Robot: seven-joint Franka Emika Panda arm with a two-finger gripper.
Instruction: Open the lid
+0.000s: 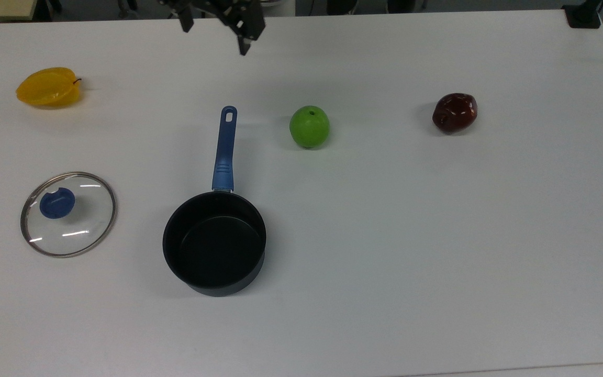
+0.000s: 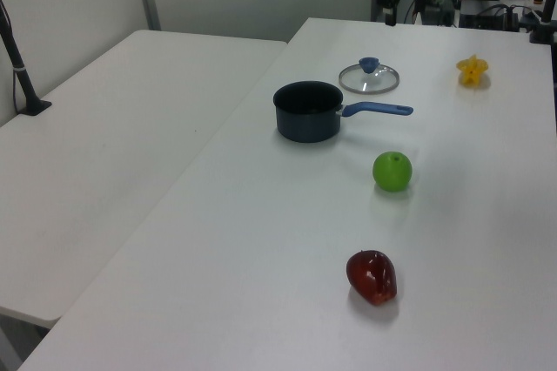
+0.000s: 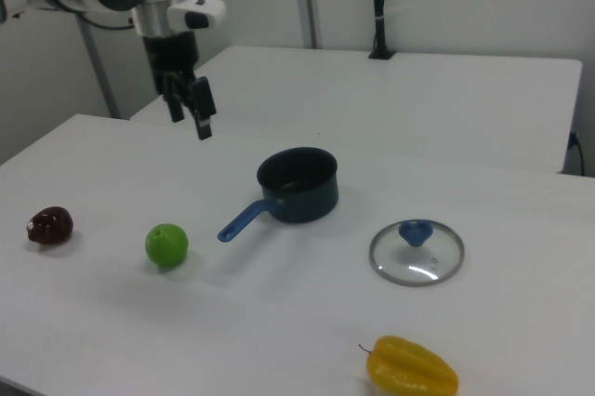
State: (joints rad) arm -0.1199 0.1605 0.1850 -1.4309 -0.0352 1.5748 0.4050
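Arm: white Franka arm reaching in from the upper left of the right view, wrist pointing downward. Gripper [image 3: 190, 110] hanging in the air above the white table [image 1: 437, 235], well apart from every object. In the top view the gripper [image 1: 216, 29] is sitting at the upper edge of the frame, left of centre, with its two dark fingers spread apart and nothing between them.

Lid [image 1: 68, 213]: round clear glass, thin metal rim, blue knob [image 1: 57, 203] off-centre toward the top view's left. It is lying flat on the table at the middle left of the top view, knob up, beside the saucepan and not touching it. In the right view the lid [image 3: 416, 252] is lying right of centre; in the left view the lid [image 2: 369, 77] is lying in the upper centre.

Saucepan [image 1: 214, 242]: black, uncovered, standing upright at the lower centre-left of the top view, its long blue handle pointing toward the upper edge.

Other items: green apple [image 1: 309, 126], upper centre; dark red fruit [image 1: 454, 112], upper right; yellow star fruit [image 1: 48, 87], upper left.
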